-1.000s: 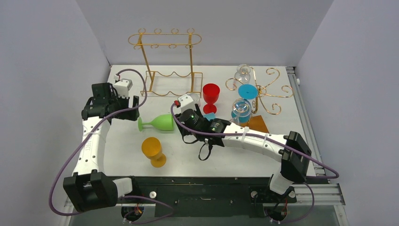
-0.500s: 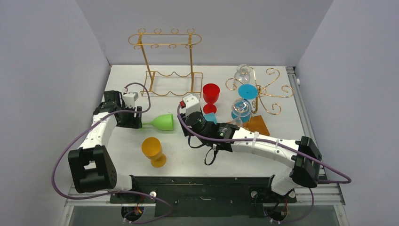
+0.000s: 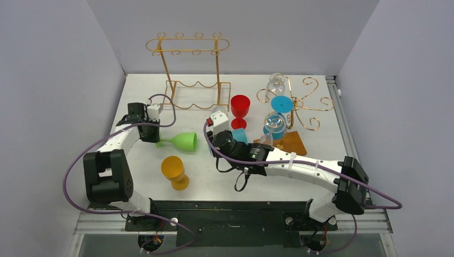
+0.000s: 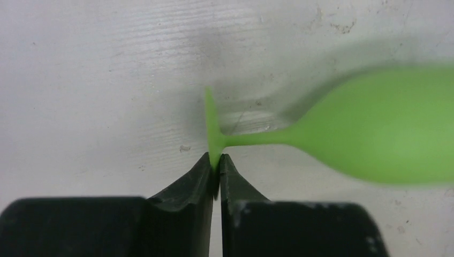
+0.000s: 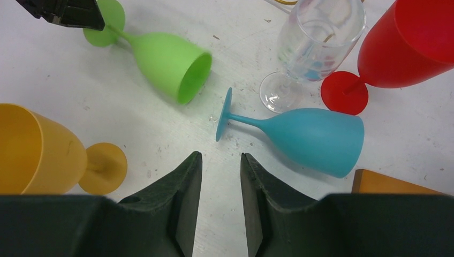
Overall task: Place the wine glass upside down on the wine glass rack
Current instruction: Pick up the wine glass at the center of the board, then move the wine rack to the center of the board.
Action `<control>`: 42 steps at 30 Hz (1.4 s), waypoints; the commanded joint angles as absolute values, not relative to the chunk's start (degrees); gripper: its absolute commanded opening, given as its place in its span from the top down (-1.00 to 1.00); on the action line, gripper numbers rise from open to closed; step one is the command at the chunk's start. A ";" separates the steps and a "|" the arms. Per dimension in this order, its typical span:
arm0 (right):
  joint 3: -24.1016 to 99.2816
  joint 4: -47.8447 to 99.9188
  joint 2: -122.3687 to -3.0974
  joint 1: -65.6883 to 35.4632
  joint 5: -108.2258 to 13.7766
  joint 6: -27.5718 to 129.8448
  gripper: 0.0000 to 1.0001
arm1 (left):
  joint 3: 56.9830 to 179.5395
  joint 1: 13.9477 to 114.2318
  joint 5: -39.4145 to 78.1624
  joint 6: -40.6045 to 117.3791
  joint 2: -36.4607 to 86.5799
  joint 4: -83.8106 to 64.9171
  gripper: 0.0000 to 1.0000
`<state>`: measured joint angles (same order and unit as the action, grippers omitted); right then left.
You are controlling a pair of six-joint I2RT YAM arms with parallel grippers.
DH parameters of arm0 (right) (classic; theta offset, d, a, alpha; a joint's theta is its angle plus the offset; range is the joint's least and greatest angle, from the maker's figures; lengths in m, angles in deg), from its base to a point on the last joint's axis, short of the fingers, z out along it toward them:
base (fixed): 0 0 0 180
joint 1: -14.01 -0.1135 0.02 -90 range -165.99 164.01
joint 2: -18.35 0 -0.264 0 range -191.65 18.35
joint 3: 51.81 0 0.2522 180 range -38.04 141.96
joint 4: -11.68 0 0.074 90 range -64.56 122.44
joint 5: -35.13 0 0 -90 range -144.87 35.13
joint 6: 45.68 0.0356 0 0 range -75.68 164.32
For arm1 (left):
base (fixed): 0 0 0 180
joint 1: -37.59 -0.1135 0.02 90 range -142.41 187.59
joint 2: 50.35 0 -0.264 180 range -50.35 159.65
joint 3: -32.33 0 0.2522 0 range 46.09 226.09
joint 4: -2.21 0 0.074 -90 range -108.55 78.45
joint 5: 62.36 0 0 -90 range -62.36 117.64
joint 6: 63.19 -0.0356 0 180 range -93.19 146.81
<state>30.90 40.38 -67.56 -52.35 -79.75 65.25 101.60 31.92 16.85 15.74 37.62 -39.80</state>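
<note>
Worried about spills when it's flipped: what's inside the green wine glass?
The green wine glass lies with its mouth toward the right wrist camera: only bare green inner wall shows, nothing in it. The deepest part by the stem is hidden by its own wall.

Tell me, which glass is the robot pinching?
The green glass lying on its side: the left gripper pinches its foot. No gripper touches the others.

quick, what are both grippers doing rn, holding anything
left gripper: closed on the foot rim of the lime-green plastic wine glass, which lies on its side.
right gripper: partly open, holding nothing.
</note>
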 commanded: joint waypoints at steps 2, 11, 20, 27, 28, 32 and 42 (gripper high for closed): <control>30.07 37.44 -63.74 -52.68 -81.61 66.40 0.46 | 101.15 32.05 18.67 15.88 37.36 -33.65 1.00; 31.41 37.48 -63.81 -52.65 -80.81 65.83 0.54 | 100.84 32.69 19.99 15.78 31.57 -32.58 1.00; 41.11 42.23 -60.77 -52.64 -77.93 59.85 0.22 | 113.25 32.76 10.96 5.40 16.34 -38.81 1.00; 47.07 45.31 -55.53 -51.64 -63.51 54.52 -0.18 | 117.03 32.93 -5.00 -12.47 1.65 -38.61 1.00; 47.39 45.57 -54.75 -51.26 -60.96 54.36 -0.23 | 116.71 32.93 -8.64 -14.60 -0.10 -37.93 1.00; 48.03 46.31 -52.10 -49.35 -53.04 54.42 -0.39 | 114.06 32.93 -20.03 -19.97 -7.35 -32.26 1.00; 47.04 42.33 -50.35 -46.83 -36.24 57.39 -0.52 | 108.86 33.22 -43.01 -16.38 -14.59 -8.30 1.00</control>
